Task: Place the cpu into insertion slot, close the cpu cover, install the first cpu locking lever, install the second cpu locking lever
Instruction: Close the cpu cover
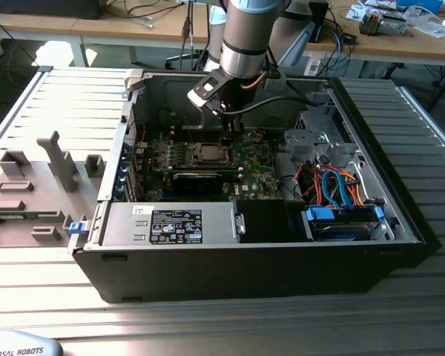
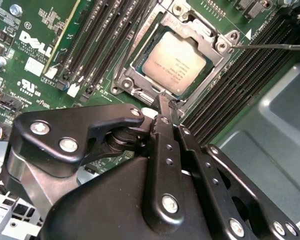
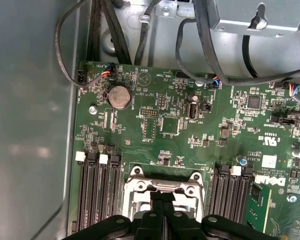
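The cpu (image 2: pixel 174 62) lies flat in its socket on the green motherboard (image 3: pixel 190 140), silver-grey top up. The cpu cover (image 2: pixel 213 39), a silvery frame, lies down around it. My gripper (image 2: pixel 166 106) is shut, and its tips rest at the edge of the socket frame with nothing visible between them. A thin dark locking lever (image 2: pixel 272 46) sticks out from one socket corner across the memory slots. In the first wrist view the fingertips (image 3: pixel 160 197) sit over the cover (image 3: pixel 140 186). In the exterior view the gripper (image 1: pixel 228 139) hangs just to the right of the cpu (image 1: pixel 208 153).
The motherboard lies inside an open black computer case (image 1: pixel 400 222). A power supply (image 1: pixel 170 222) fills the near side. A drive cage with orange and blue cables (image 1: pixel 341 189) stands at the exterior view's right. Black memory slots (image 2: pixel 105 40) flank the socket, and loose black cables (image 3: pixel 190 55) run nearby.
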### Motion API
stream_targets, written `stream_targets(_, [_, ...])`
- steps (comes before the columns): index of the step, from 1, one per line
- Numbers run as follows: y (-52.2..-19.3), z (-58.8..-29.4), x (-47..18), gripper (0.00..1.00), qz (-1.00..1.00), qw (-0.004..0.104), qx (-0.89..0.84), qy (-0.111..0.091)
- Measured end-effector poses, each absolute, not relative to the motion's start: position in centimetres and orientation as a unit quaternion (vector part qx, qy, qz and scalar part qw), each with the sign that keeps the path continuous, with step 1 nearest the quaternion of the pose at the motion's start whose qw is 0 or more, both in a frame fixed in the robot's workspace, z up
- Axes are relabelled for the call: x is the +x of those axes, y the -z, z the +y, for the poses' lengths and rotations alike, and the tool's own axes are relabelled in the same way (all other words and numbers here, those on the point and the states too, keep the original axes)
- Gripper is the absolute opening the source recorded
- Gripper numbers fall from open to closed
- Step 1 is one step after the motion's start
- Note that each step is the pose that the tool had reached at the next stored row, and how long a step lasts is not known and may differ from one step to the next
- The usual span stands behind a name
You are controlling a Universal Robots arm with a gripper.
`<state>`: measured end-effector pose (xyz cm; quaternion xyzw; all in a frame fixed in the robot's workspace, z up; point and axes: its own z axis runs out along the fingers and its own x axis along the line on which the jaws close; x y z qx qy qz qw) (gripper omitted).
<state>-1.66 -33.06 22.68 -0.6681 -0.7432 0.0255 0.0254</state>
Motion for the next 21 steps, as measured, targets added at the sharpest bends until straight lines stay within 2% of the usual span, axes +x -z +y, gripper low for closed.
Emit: stream_targets(21, [-22.1,-33.1,-3.2,0.11,-0.743,0.025,-0.668,-0.025])
